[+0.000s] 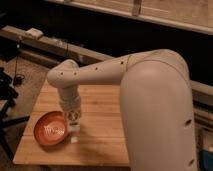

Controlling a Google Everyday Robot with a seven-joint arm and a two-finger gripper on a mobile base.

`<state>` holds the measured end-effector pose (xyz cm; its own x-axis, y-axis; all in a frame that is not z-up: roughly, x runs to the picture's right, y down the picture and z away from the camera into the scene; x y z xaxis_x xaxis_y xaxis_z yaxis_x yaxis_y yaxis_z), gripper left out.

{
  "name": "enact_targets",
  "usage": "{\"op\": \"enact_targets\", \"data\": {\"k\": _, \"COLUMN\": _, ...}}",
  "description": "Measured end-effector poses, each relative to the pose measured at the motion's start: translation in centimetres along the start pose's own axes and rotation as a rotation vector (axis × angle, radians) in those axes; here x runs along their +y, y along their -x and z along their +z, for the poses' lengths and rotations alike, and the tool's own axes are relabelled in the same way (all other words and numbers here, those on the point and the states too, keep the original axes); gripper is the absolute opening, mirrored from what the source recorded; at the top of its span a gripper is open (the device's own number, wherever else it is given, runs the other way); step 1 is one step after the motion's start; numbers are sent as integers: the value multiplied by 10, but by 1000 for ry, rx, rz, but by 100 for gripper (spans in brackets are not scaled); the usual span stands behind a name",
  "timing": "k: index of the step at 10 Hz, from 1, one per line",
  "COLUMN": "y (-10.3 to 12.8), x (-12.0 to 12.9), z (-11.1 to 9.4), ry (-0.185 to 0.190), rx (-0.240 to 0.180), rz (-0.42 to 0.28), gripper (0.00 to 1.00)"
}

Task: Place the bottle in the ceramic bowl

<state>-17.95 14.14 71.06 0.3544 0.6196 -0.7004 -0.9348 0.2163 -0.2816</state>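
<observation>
I saw the gripper (74, 118) at the bottle (74, 128), just right of the ceramic bowl (42, 136), the bottle not yet inside; I couldn't tell its grip.

A pale plank-topped wooden table (102, 145) fills the view at 7 o'clock; the gripper (74, 121) hangs over its left half. A long grey ledge (95, 56) runs behind it. At 10 o'clock a small flat white box (34, 33) sits on it, with a thin dark cable (18, 60) below. At 9 o'clock stands a black frame (7, 102), possibly a chair base.
</observation>
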Motion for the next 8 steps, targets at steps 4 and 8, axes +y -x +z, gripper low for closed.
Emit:
{"op": "enact_targets", "data": {"k": 4, "y": 11, "x": 47, "z": 4, "ry": 45, "rx": 36, "rz": -171, "gripper": 2}}
{"op": "enact_targets", "data": {"k": 8, "y": 29, "x": 63, "z": 20, "ry": 84, "rx": 58, "rz": -221, "gripper": 38}}
